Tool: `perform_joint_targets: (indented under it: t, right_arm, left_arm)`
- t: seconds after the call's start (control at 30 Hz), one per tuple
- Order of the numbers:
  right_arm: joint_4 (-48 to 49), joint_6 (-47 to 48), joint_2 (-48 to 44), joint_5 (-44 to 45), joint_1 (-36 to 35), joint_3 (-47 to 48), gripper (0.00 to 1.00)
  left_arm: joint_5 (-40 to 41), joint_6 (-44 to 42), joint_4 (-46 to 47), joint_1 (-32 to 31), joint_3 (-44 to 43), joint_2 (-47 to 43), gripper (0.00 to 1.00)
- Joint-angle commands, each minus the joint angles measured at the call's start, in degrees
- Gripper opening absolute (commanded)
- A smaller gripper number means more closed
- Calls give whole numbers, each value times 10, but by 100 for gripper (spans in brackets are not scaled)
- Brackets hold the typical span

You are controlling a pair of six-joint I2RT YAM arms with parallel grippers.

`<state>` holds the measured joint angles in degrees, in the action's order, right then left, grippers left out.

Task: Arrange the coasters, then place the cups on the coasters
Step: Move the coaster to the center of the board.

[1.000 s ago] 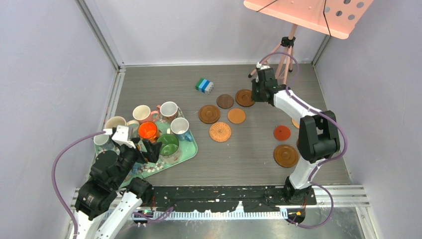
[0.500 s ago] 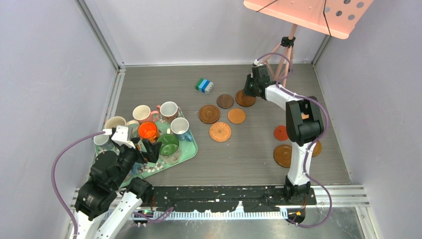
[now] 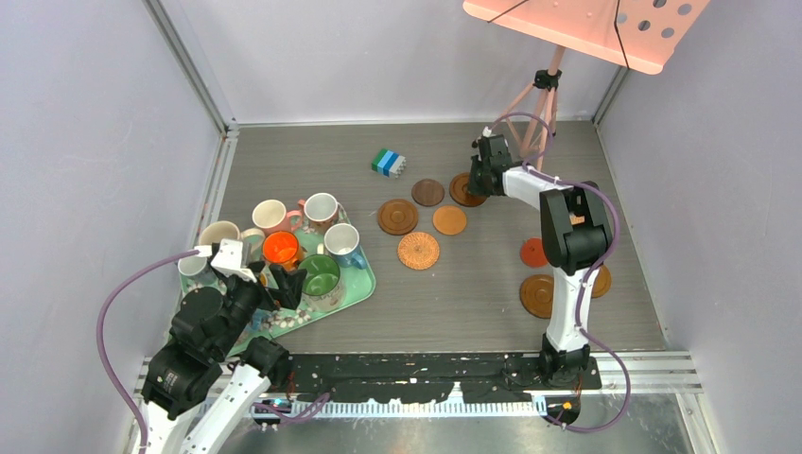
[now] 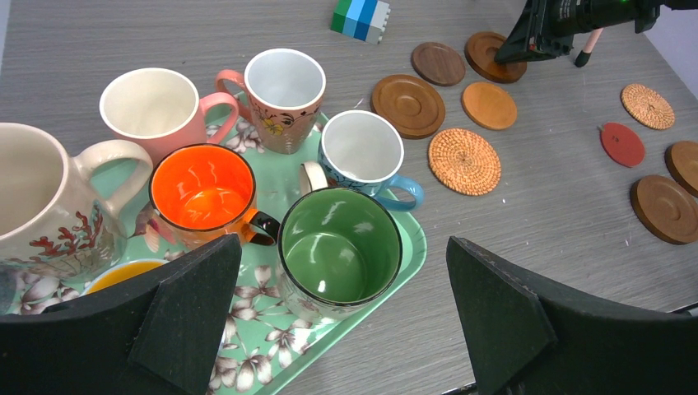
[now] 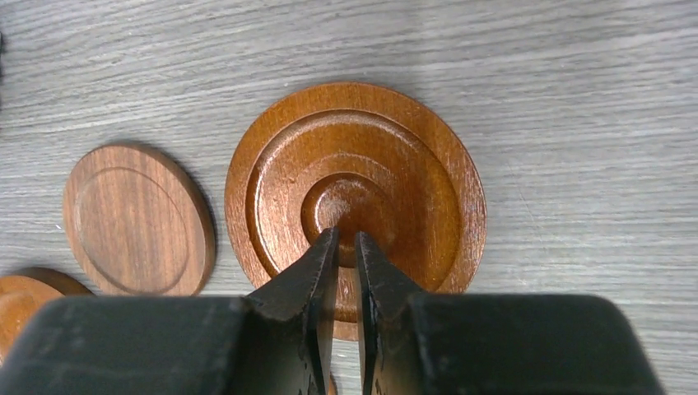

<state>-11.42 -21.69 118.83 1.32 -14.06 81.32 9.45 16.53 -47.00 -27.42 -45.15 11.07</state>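
Observation:
Several coasters lie on the grey table: a dark brown one (image 3: 427, 192), a reddish-brown ringed one (image 5: 354, 189), a large brown one (image 3: 398, 217), a tan one (image 3: 449, 220), a wicker one (image 3: 418, 251), a red one (image 3: 532, 253) and a brown one (image 3: 539, 295). My right gripper (image 5: 346, 239) rests its tips over the ringed coaster's centre, its jaws shut to a thin slit with nothing between them. Several cups stand on the green floral tray (image 4: 409, 249), among them a green-inside cup (image 4: 340, 244) and an orange-inside cup (image 4: 202, 186). My left gripper (image 4: 343, 247) hangs wide open above the green-inside cup.
A blue-green toy block (image 3: 389, 163) sits at the back centre. A pink music stand (image 3: 586, 28) on a tripod (image 3: 544, 113) stands at the back right, close behind the right gripper. Grey walls close in the left, right and back sides.
The right arm has folded its elbow inward and its gripper has shifted slightly left over the ringed coaster, jaws narrowing a little. The left arm has not moved.

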Motion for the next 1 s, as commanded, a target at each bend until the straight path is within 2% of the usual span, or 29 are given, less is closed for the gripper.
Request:
perform_joint_targets:
  t: [0.0, 0.3, 0.57, 0.97]
  right_arm:
    - [-16, 17, -51, 28, 7, -39, 20]
    - [-44, 28, -127, 51, 39, -123, 19]
    - [-82, 60, -169, 76, 69, -156, 18]
    - [-77, 83, -178, 78, 117, -178, 18]
  left_arm:
    - [6, 5, 19, -1, 1, -5, 99]
    - [5, 5, 19, -1, 1, -5, 99]
    - [0, 5, 20, -2, 1, -2, 99]
    - [3, 6, 20, -2, 2, -5, 99]
